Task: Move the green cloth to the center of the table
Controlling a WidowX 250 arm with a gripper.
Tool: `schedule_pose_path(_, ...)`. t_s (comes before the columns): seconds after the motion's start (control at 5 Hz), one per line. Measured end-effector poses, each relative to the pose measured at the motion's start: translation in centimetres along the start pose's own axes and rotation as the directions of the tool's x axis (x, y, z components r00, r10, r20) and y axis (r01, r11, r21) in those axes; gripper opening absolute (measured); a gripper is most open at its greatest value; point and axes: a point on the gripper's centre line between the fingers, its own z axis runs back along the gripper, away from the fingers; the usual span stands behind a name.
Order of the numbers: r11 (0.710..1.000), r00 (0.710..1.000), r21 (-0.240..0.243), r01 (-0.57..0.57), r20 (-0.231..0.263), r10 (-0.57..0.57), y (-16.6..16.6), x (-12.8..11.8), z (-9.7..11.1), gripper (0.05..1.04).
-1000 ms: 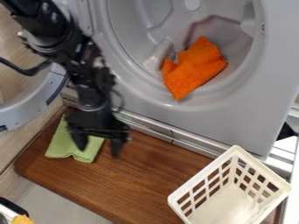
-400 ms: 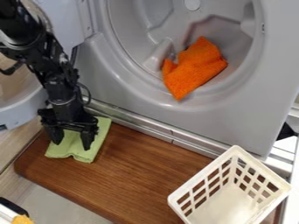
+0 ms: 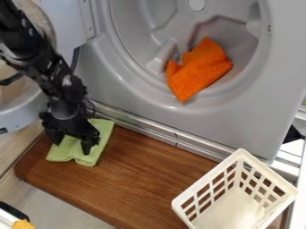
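I think I am at the grab step. My gripper (image 3: 72,146) is open, its two fingers apart over the green cloth (image 3: 78,156). The cloth lies at the end of the brown table (image 3: 149,179) away from the white basket (image 3: 206,181). Next I should pinch it, lift a bit, and go to the middle (it is soft, so it may slip or fold). I see no words I can read.

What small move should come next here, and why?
Probably ease the gripper slightly down and close it on the green cloth: its fingers stand apart over the cloth, which lies near one end of the brown board, not at its center.
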Motion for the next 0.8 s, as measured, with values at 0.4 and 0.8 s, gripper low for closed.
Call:
schedule_pose_path(0.4,0.999,0.999,-0.024,-0.026,-0.031,0.025,-0.2,-1.7,-2.0,0.998)
schedule_pose_path(0.8,0.994,1.0,-0.105,0.016,-0.022,-0.018,-3.4,-2.3,-1.6,0.998)
